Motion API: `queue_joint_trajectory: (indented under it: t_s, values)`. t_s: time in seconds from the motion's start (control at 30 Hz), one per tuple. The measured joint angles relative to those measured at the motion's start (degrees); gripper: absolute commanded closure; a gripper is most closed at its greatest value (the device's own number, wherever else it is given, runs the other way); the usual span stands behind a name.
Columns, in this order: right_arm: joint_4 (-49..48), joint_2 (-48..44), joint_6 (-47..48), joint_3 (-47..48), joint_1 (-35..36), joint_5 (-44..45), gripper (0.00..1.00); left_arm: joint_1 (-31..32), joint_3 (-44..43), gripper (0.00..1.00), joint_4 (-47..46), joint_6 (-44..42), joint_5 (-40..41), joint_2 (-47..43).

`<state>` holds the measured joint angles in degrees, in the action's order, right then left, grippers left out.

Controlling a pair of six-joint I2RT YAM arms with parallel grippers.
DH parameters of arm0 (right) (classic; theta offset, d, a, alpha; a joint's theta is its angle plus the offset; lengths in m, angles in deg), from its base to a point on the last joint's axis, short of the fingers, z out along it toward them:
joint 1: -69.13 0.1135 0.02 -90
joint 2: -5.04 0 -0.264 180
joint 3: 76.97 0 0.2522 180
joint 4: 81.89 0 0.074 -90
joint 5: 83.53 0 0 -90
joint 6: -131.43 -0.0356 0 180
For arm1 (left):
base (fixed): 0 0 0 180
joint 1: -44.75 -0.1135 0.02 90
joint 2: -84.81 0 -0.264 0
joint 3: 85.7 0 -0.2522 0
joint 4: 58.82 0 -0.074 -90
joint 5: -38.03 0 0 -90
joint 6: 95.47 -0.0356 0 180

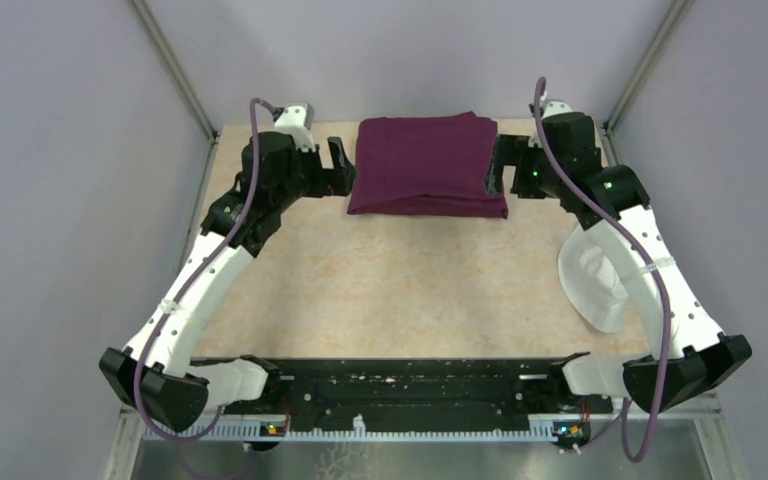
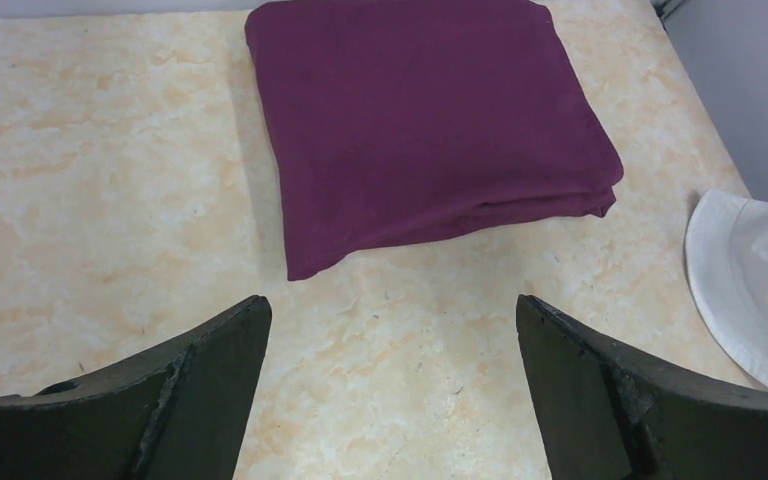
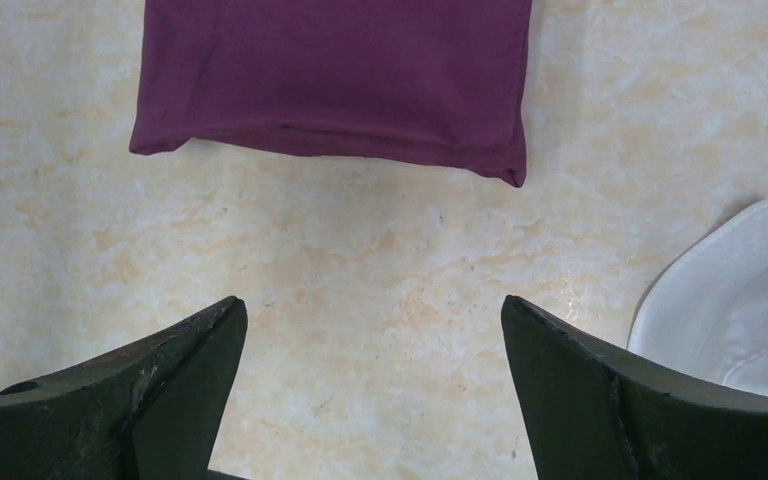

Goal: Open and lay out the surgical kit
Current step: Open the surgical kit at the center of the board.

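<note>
On table (image 1: 410, 290), folded purple wrap (image 1: 425, 163), contents hidden

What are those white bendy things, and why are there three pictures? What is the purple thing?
The white bendy things are two robot arms bolted to a table. One picture looks down from above; the other two come from small cameras on each wrist, so the dark shapes at the bottom are each arm's own jaws. The left gripper and the right gripper are both open and hold nothing. Between them lies a folded purple cloth wrap, still closed. A white cloth lies off to the right.
</note>
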<state>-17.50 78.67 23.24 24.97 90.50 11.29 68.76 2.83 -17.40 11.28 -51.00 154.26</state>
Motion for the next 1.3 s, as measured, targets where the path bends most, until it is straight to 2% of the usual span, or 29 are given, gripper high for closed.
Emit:
queue_joint_trajectory:
  t_s: [0.23,0.43,0.7,0.97,1.13,1.3]
  values:
    - [-0.9,0.7,0.0,-1.2,0.0,-2.0,0.01,0.4,0.1,0.02,0.2,1.3,-2.6,1.2]
    - [-6.8,3.5,-3.5,-7.7,-0.9,-7.3,0.04,0.4,0.6,0.02,0.3,1.4,-6.4,1.2]
    - [-20.5,8.9,-13.6,-20.7,-10.7,-22.4,0.13,0.4,2.5,0.01,1.8,-0.4,-12.9,1.2]
    - [-25.8,13.5,-16.4,-22.6,-18.0,-28.2,0.17,0.7,2.5,0.02,4.0,-2.4,-16.6,2.1]
    - [-27.2,15.3,-16.8,-23.0,-23.6,-30.7,0.25,0.8,2.5,0.01,4.1,-2.4,-17.0,4.3]
    - [-28.5,21.0,-16.8,-21.9,-25.3,-32.8,0.36,0.8,1.9,0.02,5.1,-2.4,-17.0,7.3]
